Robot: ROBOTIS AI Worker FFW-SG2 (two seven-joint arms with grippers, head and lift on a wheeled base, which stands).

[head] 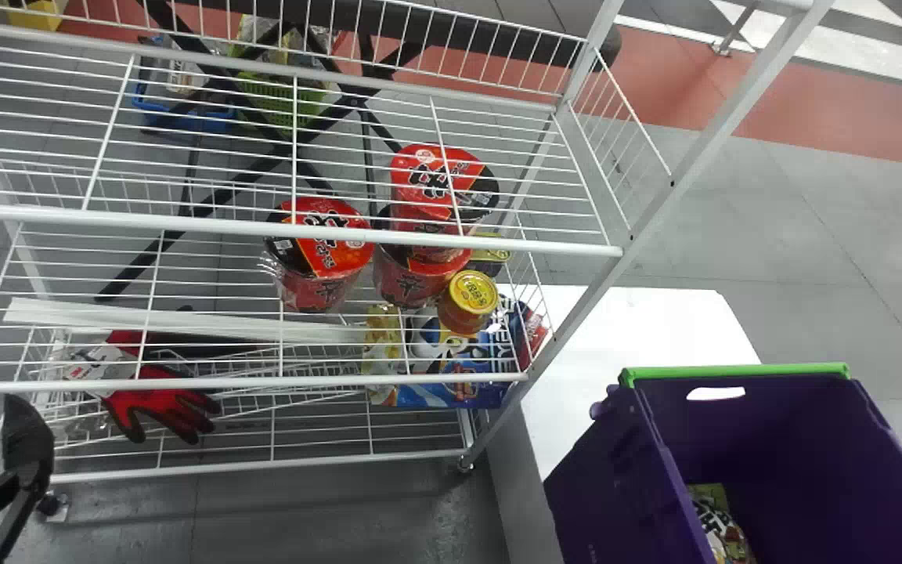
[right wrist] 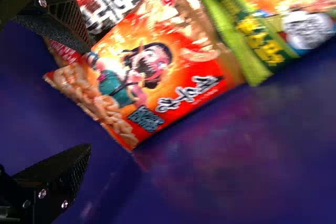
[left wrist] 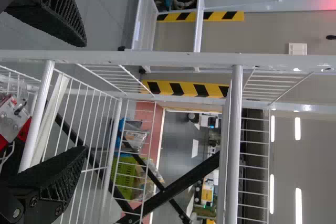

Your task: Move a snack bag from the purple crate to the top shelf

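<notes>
Down in a purple plastic crate with a green top edge (head: 733, 373), to the right of a white wire shelf rack (head: 286, 225), lie the snack bags. The right gripper (right wrist: 90, 98) is near them with its two flat black fingers wide apart, nothing between the tips. One finger overlaps the edge of a shiny red-orange bag with a cartoon figure (right wrist: 157, 77); whether they touch, I cannot tell. Against that bag lies a bright green bag with an orange picture (right wrist: 257, 30). The left gripper (head: 27, 439) is at the rack's left end, also spread wide and holding nothing, near red-and-black work gloves (head: 165, 399). Red lidded cups (head: 322, 251) show through the rack's wires.
</notes>
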